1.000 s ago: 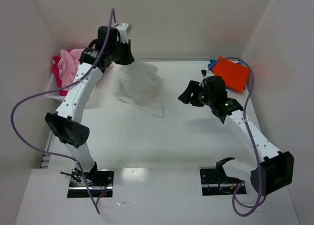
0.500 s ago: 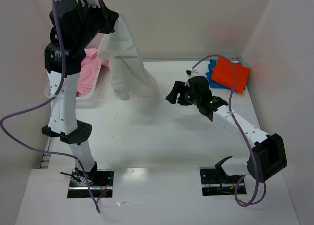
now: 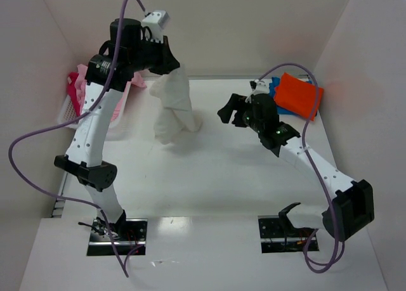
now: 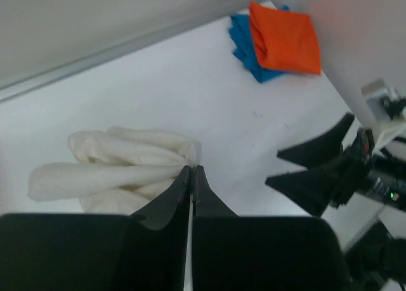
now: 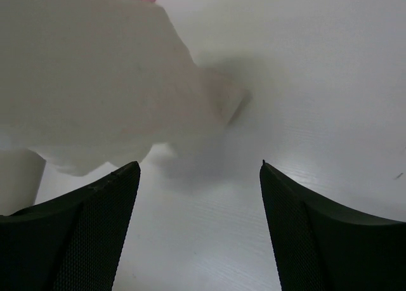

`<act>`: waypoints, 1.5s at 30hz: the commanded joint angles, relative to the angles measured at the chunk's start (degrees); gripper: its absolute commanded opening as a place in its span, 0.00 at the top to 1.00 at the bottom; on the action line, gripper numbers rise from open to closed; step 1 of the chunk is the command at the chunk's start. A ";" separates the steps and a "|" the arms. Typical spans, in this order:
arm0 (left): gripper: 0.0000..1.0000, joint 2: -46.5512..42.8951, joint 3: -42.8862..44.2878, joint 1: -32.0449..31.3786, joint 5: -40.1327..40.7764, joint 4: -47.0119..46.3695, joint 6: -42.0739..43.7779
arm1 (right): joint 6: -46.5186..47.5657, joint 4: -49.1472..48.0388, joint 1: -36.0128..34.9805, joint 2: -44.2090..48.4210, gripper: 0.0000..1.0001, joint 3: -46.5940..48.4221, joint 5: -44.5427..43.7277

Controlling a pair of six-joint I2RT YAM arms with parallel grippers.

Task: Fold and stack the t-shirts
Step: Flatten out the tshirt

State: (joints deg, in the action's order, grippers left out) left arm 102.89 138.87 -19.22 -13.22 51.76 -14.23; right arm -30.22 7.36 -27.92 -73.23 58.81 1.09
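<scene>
Cream-white t-shirt [image 3: 174, 107] hangs clamped in L tool [image 3: 167, 65]; R tool [image 3: 230, 111] spread wide nearby, apart.

White table [image 3: 209, 177] between plain white walls [image 3: 254, 25]

1. No text, label, brand, number or sign could be read anywhere in the overhead view.
2. Neither wrist view showed any legible writing or marking.
</scene>
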 commanded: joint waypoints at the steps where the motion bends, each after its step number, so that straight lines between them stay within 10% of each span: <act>1: 1.00 -5.27 0.24 -4.42 -11.87 -2.28 2.89 | -0.72 0.65 0.43 6.72 0.18 1.23 -10.32; 9: 0.94 -16.58 -30.90 -4.95 -14.11 -5.57 4.23 | -0.07 4.26 6.56 11.79 0.18 1.75 -12.61; 14: 0.20 -17.65 -50.00 -4.95 -18.68 -5.62 4.30 | -0.02 5.91 6.56 8.46 0.17 3.24 -11.17; 17: 0.00 -18.34 -54.23 -4.95 -11.43 -5.62 4.30 | -0.02 5.91 6.56 7.93 0.17 3.24 -10.50; 29: 0.00 -1.09 -50.13 -4.95 0.75 -13.18 3.01 | -2.30 6.98 6.56 8.45 0.17 0.14 -8.74; 45: 0.10 7.15 -53.62 -7.21 -24.30 -11.64 14.88 | -3.88 8.47 6.56 10.48 0.17 -4.75 -7.60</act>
State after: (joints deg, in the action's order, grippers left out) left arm 111.13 86.12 -24.73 -29.36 38.99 -4.79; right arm -33.59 16.43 -21.34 -63.75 54.06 -6.45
